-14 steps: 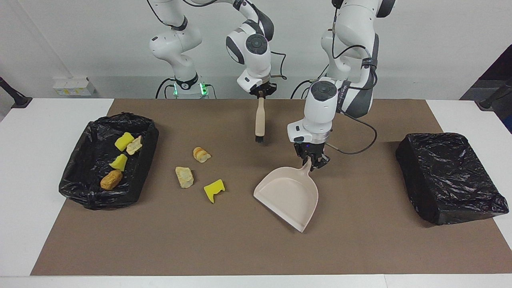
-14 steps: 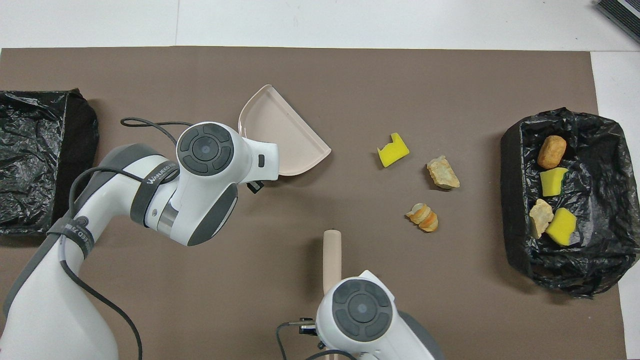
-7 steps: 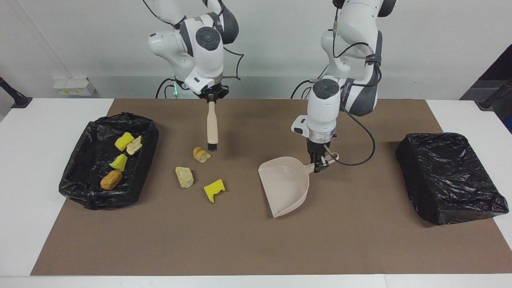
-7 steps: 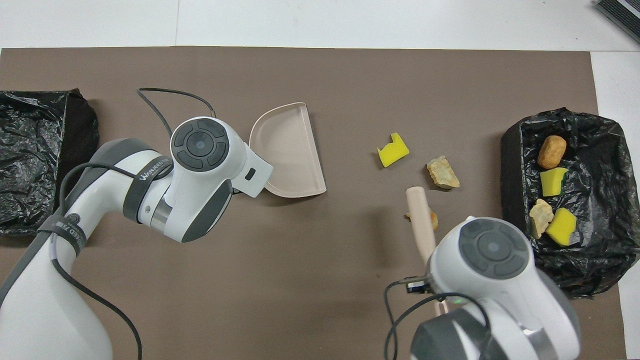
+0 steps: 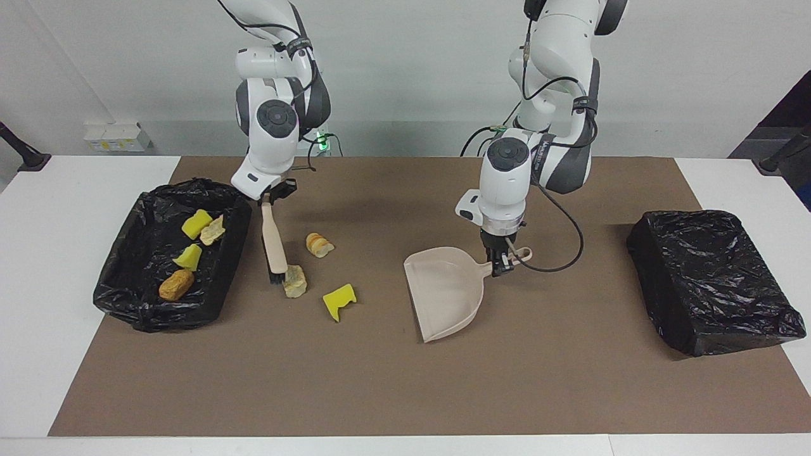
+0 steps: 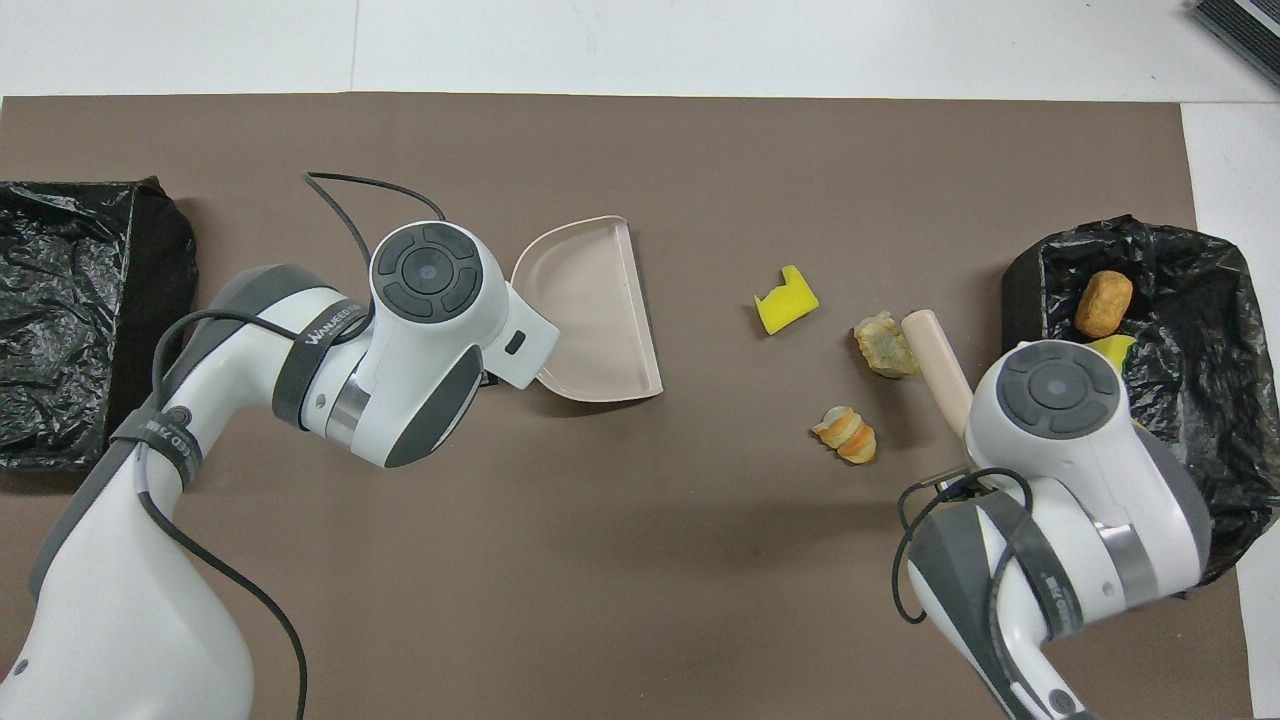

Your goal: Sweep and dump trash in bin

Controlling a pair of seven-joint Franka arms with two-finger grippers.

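- While the brown mat (image 5: 393, 392) lies bare across the whole lower part of the facing view, the loose trash sits at centre left of that frame, just beside the open black-lined bin (image 5: 136, 304) at the left edge.
- A wide bare strip of mat separates the trash from the dustpan (image 5: 443, 291) at the frame's centre; more bare mat runs from the dustpan to the second black-bagged bin (image 5: 709, 278) at the right edge.
- The right gripper (image 5: 269, 197), at upper left of the facing view, is pinched on the top of the brush (image 5: 274, 244); the black bristles touch the pale beige piece (image 5: 295, 280).
- The left gripper (image 5: 500, 266) is clamped on the dustpan's handle; the pan's straight open lip faces the trash.
- Three pieces lie on the mat: the pale beige piece, rough and crumbly; an orange-brown ridged roll (image 5: 319, 244) above it in the frame; a bright yellow notched sponge chunk (image 5: 339, 301) to the lower right.
- Four more pieces (image 5: 190, 244) lie inside the open bin.
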